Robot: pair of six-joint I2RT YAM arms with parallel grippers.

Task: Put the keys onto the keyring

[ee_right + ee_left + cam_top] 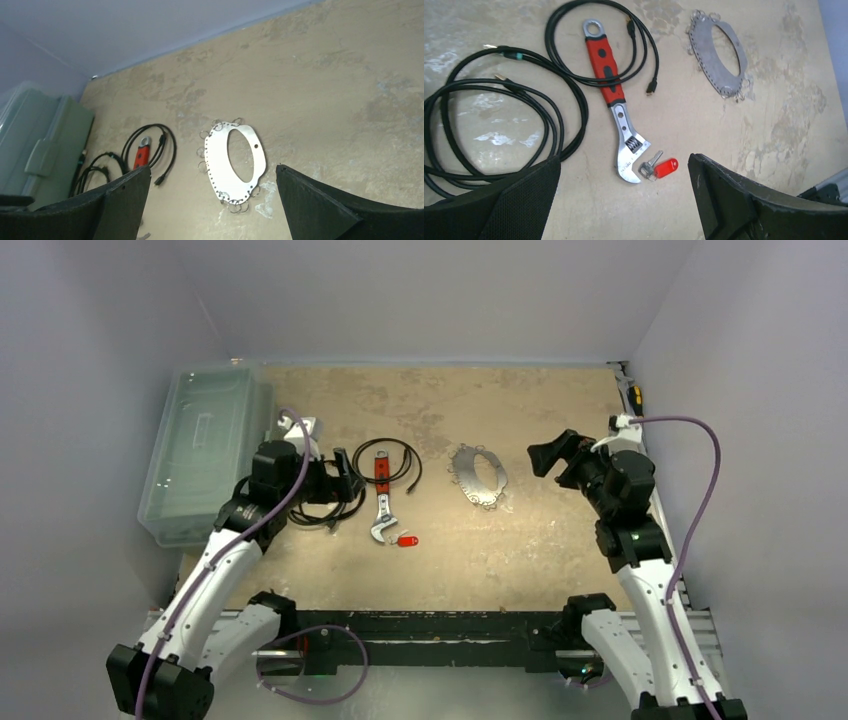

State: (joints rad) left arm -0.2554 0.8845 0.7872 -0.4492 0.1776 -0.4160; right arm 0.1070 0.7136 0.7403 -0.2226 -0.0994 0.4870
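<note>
One small silvery key (652,164) with a red tag (666,167) lies beside the wrench's jaw; it also shows in the top view (401,539). The keyring (462,476) is a flat silvery oval plate with a hole and small split rings round its rim, lying mid-table; it shows in the left wrist view (704,60) and the right wrist view (217,160). My left gripper (345,480) is open and empty above the table, the key just ahead of its fingers (624,165). My right gripper (548,455) is open and empty, raised right of the keyring (212,169).
A red-handled adjustable wrench (382,495) lies left of centre, its handle inside a black coiled cable (397,453). More black cable (499,115) lies under my left gripper. A clear plastic bin (205,450) stands at the far left edge.
</note>
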